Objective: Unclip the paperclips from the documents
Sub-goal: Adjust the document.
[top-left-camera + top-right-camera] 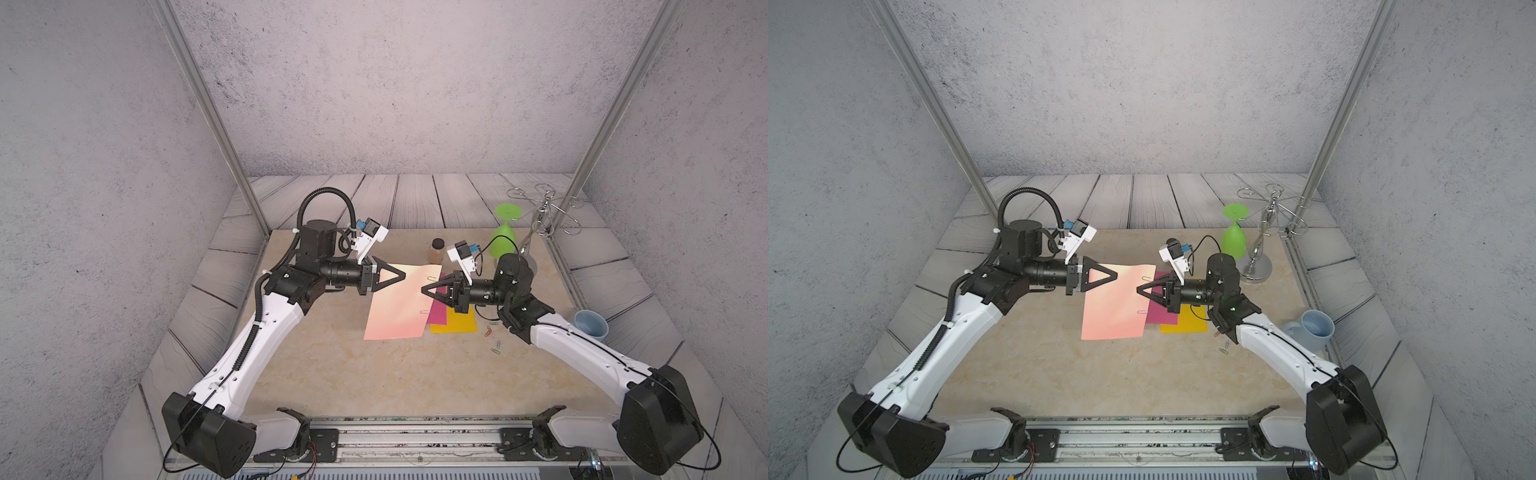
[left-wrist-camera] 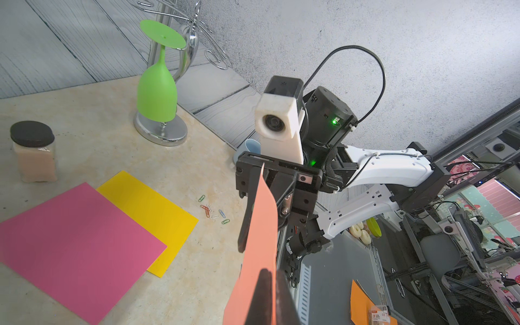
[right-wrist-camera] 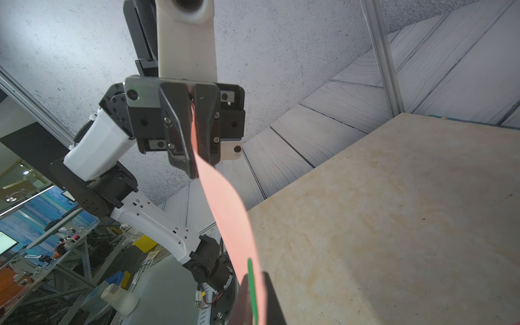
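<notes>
Judging by the loose paperclips on the counter beside the bare magenta sheet and yellow sheet, most of the work looks done. The salmon sheet is left. The left end effector is clenched on its left edge, holding it up. The right end effector is clenched on a green clip at its right edge, between an orange clip and a bluish clip. The sheet's long axis runs away from the robot, near end drooping.

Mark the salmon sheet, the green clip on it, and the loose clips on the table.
salmon sheet (image 1: 397, 303), in a top view, middle of its face
green paperclip (image 3: 251, 281), right wrist view, its long wire leg
loose paperclips (image 2: 204, 207), left wrist view, red clip in the cluster
</notes>
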`<state>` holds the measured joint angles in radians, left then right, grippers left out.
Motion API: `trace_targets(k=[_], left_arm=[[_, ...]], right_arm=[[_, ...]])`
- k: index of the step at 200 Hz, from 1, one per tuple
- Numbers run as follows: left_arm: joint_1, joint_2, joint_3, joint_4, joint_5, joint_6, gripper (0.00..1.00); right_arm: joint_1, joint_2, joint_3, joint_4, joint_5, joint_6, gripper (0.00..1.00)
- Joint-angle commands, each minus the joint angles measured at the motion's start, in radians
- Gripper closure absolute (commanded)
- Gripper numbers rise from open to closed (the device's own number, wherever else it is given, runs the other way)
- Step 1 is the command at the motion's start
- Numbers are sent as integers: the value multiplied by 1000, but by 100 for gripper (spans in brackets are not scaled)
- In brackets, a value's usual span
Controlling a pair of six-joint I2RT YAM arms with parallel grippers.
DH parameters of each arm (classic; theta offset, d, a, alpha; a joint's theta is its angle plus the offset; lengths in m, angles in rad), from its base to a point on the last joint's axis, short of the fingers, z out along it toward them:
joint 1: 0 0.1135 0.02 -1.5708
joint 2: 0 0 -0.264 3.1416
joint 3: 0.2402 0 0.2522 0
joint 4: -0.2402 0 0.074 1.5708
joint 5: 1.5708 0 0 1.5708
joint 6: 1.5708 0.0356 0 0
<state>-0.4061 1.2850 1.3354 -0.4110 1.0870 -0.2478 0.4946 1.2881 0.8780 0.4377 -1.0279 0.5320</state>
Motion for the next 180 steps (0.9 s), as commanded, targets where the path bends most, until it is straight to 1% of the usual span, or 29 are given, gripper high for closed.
trace_targets(k=[1, 8, 25, 34, 46, 58, 134, 163, 180], left_arm=[[1, -18, -11, -3, -3, 14, 100], [1, -19, -9, -6, -8, 15, 100], [3, -19, -8, -14, -16, 18, 87], [3, -21, -8, -16, -18, 19, 82], [4, -23, -12, -16, -18, 17, 78], [4, -24, -13, -20, -18, 19, 77], [4, -32, -47, -19, -1, 22, 77], [5, -37, -62, 14, 16, -3, 80], [4, -38, -61, 17, 15, -5, 85]], right_arm=[[4, -13, 36, -1, -27, 1, 94], [4, -14, 38, -7, -28, -3, 95], [4, -22, 39, -22, -28, -11, 97], [4, -28, 40, -29, -26, -16, 97], [4, -36, 43, -43, -24, -22, 97], [4, -42, 48, -56, -24, -29, 97], [4, -61, 64, -91, -21, -46, 97], [4, -50, 74, -94, -27, -41, 97], [4, -44, 79, -100, -26, -43, 97]])
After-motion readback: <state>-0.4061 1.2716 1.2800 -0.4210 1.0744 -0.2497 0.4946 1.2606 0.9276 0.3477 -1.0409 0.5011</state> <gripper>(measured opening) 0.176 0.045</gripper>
